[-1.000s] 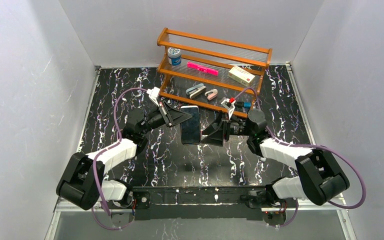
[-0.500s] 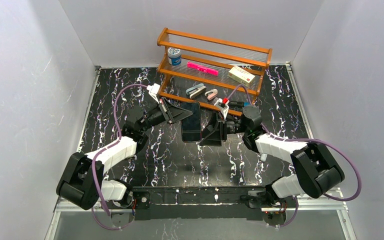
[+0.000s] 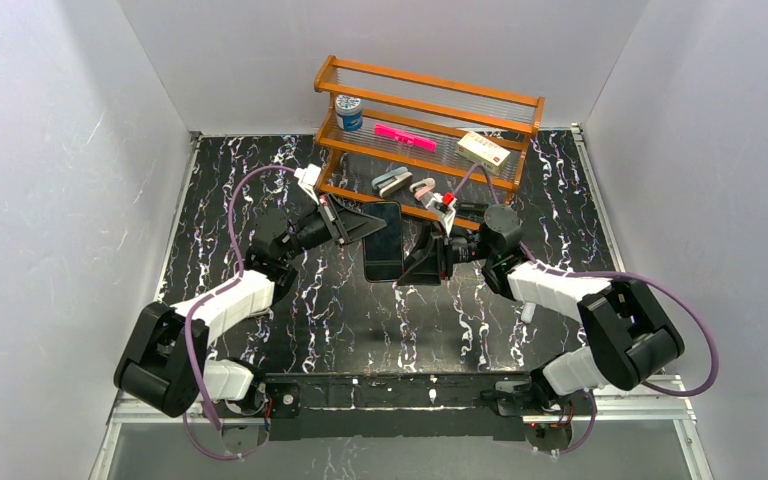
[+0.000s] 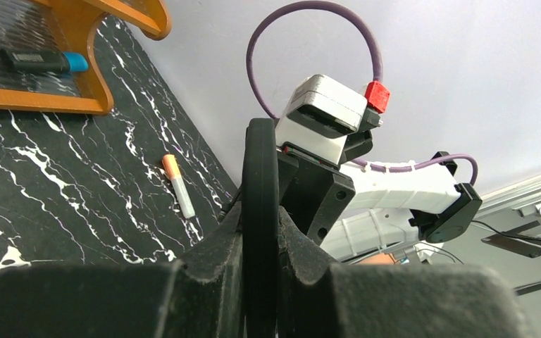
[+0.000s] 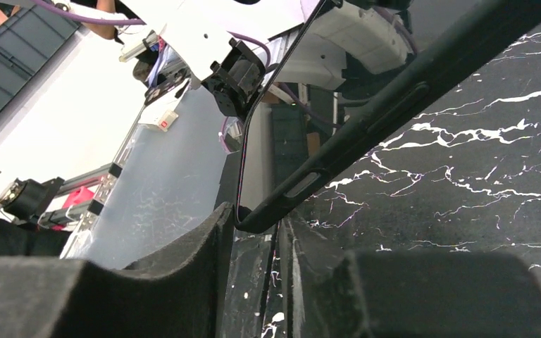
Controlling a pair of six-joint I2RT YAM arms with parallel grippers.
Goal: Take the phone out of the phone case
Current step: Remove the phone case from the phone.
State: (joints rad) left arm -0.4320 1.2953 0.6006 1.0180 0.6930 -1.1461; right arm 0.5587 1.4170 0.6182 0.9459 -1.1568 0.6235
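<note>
The phone (image 3: 384, 242) sits in its black phone case and is held up off the table, screen facing up in the top view. My left gripper (image 3: 364, 226) is shut on its upper left edge. In the left wrist view the case (image 4: 260, 183) rises as a thin black strip between the left gripper's (image 4: 260, 236) pads. My right gripper (image 3: 411, 267) is at the lower right corner. In the right wrist view the glossy screen (image 5: 255, 158) and case rim (image 5: 366, 127) run down into the right gripper (image 5: 257, 232). Its narrow jaws stand against both sides of that corner.
A wooden rack (image 3: 430, 100) stands behind the arms, holding a blue tin (image 3: 348, 111), a pink item (image 3: 405, 137), a small box (image 3: 484, 150) and clips (image 3: 392, 181). A white marker with an orange cap (image 4: 178, 185) lies on the black marbled table (image 3: 260, 190). Grey walls close in both sides.
My right gripper has stayed by the phone's lower corner and its jaws have narrowed from wide open. The left gripper has carried the phone slightly away from the bases, still shut.
</note>
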